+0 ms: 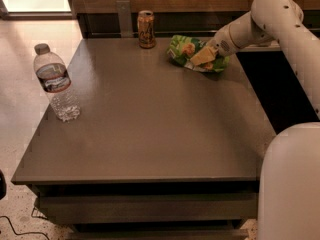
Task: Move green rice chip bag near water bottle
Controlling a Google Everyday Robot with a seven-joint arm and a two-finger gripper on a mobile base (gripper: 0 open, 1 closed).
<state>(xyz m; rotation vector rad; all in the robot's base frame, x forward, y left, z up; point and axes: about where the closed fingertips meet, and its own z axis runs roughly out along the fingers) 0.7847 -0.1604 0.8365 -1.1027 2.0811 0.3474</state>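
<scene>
The green rice chip bag (187,51) lies at the far right of the table, crinkled, with orange-tan chip images on it. My gripper (204,57) comes in from the right on the white arm and rests on the bag's right half, covering part of it. The water bottle (56,83) stands upright near the table's left edge, clear and ribbed, with a grey-white cap and a dark red-and-white label. The bottle is far to the left of the bag and the gripper.
An orange-tan drink can (146,29) stands at the table's far edge, just left of the bag. The dark table (150,129) has open surface between bottle and bag. My white base (292,184) fills the lower right. A wall runs behind the table.
</scene>
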